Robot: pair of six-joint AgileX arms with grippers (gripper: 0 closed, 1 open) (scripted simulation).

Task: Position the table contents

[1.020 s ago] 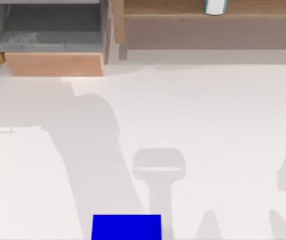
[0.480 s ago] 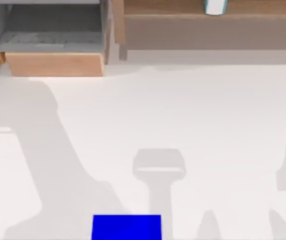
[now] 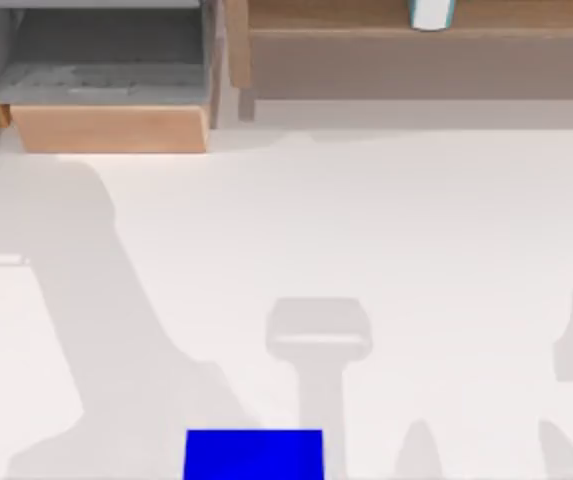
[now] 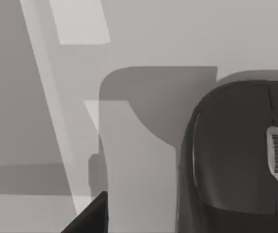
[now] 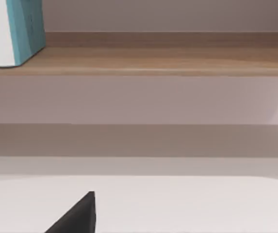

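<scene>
A teal item with a white part [image 3: 431, 12] stands upright on the wooden shelf [image 3: 366, 20] at the back right; the right wrist view shows it [image 5: 12, 31] on the shelf board. In the left wrist view a dark grey mouse [image 4: 236, 160] with a scroll wheel lies on a pale surface, close beside a dark corner of my left gripper [image 4: 92, 218]. A dark corner of my right gripper [image 5: 78, 216] shows low over the white table [image 3: 416, 220], well short of the shelf and apart from the teal item.
An open wooden drawer [image 3: 106, 90] with a grey inside sits at the back left. A blue rectangle [image 3: 253, 455] lies flat at the table's front edge, left of centre. Arm shadows fall across the left and front of the table.
The broad shadow of my left arm swept leftward across the table a second ago and has since held still. The teal item and blue rectangle have not moved.
</scene>
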